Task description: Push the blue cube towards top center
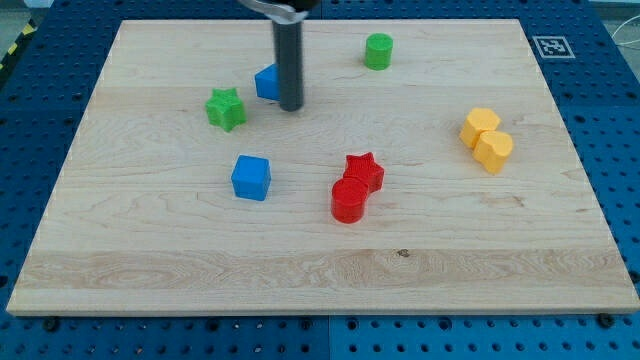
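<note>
In the camera view, my tip (290, 107) rests on the wooden board (150, 270) just at the right side of a small blue block (266, 82), whose shape I cannot make out because my rod covers part of it. I carry no claw, only this rod. The blue cube (251, 177) sits well below my tip, left of centre. A green star (226, 108) lies to the view's left, a green cylinder (378, 51) near the top. A red star (364, 171) touches a red cylinder (348, 201). 2 yellow blocks (486, 139) touch at the right.
</note>
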